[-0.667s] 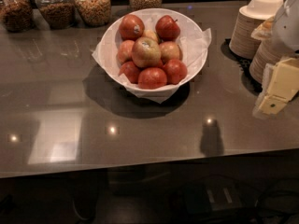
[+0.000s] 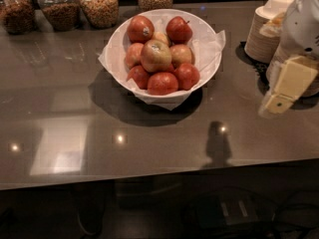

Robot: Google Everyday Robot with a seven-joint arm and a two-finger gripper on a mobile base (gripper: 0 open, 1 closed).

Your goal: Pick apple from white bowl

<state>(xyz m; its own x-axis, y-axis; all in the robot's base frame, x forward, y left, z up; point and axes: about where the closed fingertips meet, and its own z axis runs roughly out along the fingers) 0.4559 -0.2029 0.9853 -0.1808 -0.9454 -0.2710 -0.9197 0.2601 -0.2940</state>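
Observation:
The apple (image 2: pixel 156 55), pale yellow-green with a red blush, lies on top of the pile in the middle of the white bowl (image 2: pixel 117 38). Several smaller red apples lie around it. Crumpled white paper (image 2: pixel 213 43) lines the bowl and sticks out over its rim. My gripper (image 2: pixel 283 91), cream-coloured, hangs at the right edge of the view, well to the right of the bowl and above the table. It holds nothing that I can see.
The bowl stands on a dark glossy table (image 2: pixel 75 128) whose front edge runs across the lower view. Several glass jars (image 2: pixel 98 4) of dry food stand along the back. A stack of tan paper bowls (image 2: pixel 263 34) stands at the right, behind my arm.
My gripper has moved a little to the left, toward the bowl. The bowl and apples have not moved.

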